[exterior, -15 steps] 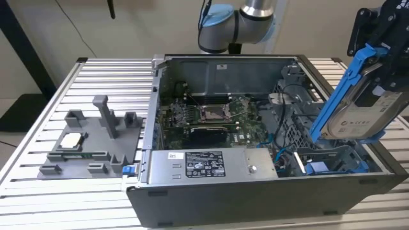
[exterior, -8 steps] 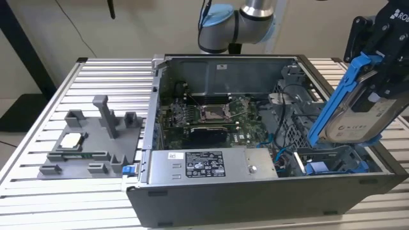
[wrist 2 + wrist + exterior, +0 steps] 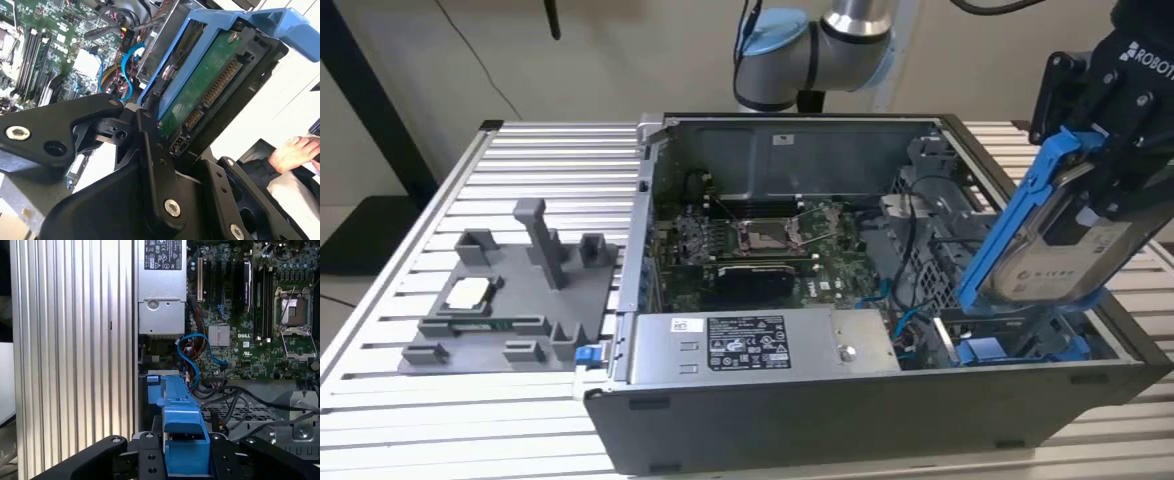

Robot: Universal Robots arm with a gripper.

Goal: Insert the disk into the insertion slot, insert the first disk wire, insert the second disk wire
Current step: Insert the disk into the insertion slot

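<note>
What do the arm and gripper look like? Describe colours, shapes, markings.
The arm is a silver tube with a grey joint housing and light blue caps; a black cable runs beside it. The gripper is matt black, with white lettering on its body and jointed link fingers pinned by silver screws.

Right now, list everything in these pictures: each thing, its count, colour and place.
disk: one, silver-grey in blue carrier, tilted above the case's end at the exterior view's right
computer case: one, dark grey, open, on the table
motherboard: one, green, inside the case
power-supply box: one, grey, inside the case
cables: at least two, blue, beside the motherboard
fixture tray: one, grey, on the table, exterior view's left
table: one, silver, slatted
person's hand: one, beyond the disk in the second wrist view
robot arm: one, grey and blue, behind the case
gripper: one, black, shut on the disk
</note>
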